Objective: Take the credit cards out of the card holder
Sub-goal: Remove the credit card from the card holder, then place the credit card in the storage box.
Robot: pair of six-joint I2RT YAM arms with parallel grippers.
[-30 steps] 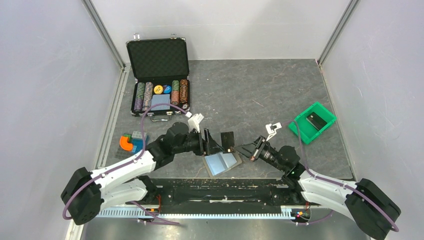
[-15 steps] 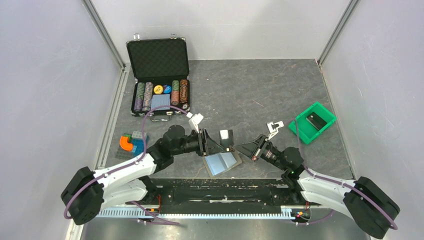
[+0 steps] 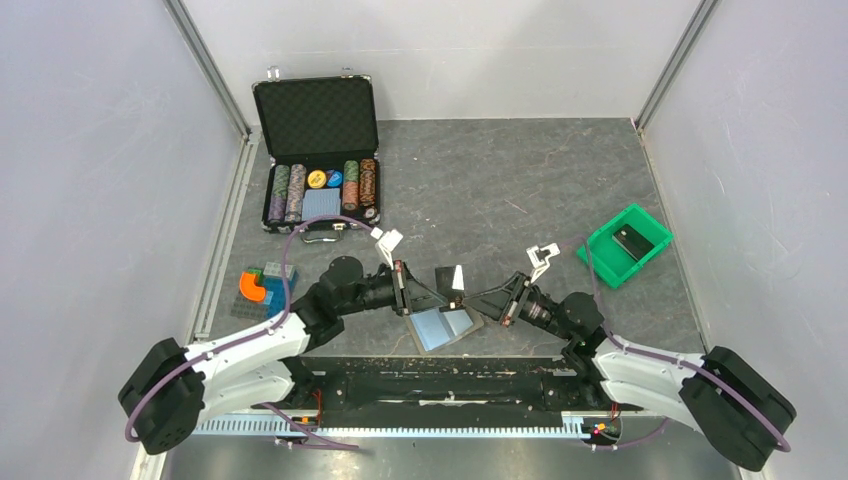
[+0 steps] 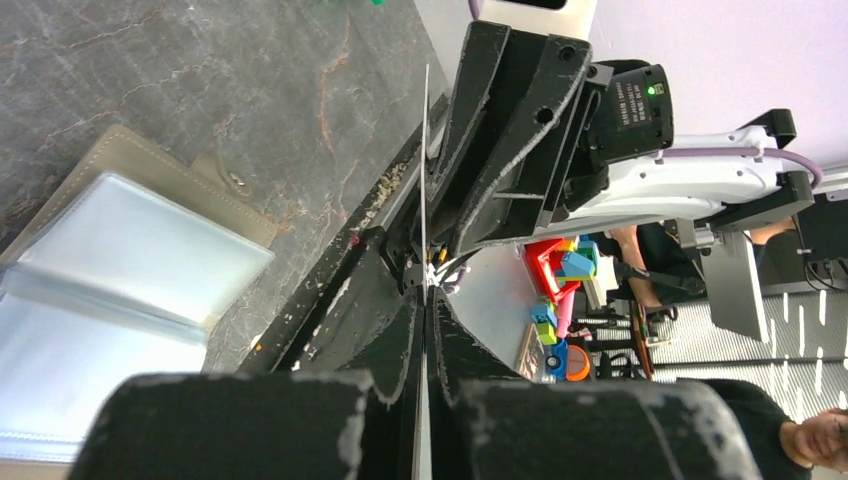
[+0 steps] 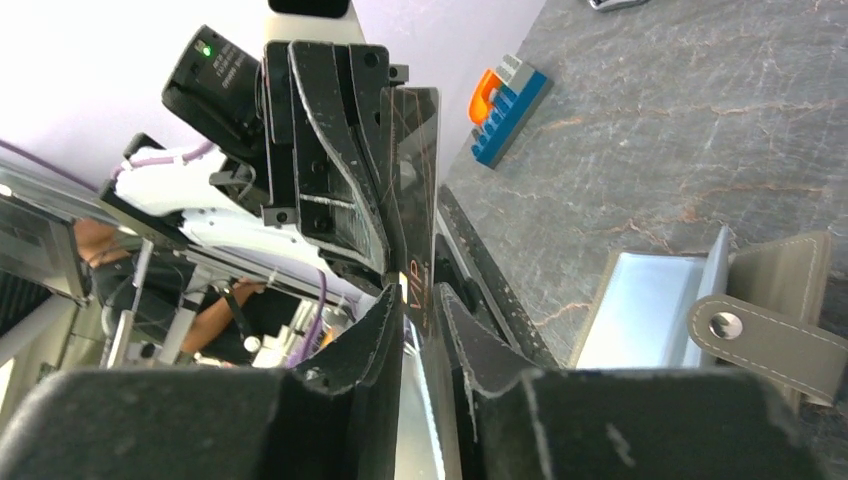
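We see one credit card (image 3: 457, 277) held on edge in the air between the two claws. It is well above the open card holder (image 3: 447, 326), which lies flat at the near middle of the counter (image 3: 520, 180) with its pale-blue panels up. The left claw (image 3: 443, 292) is closed tight on the card from the left; its wrist view shows the card as a thin line pinched between the pads. The right claw (image 3: 472, 298) meets it from the right, its jaws a sliver apart around the same card. We cannot tell whether they grip it or merely bracket it.

We read this as a hand-over, and the danger lies in its timing. If the right claw draws back while pinching, the two grips would fight and the card could bend or twist out of the left pads. The left hold looks to be on a narrow margin, so the card could pivot and drop back onto the holder. The fingertips are nearly touching, so a small misaligned move could knock them together.
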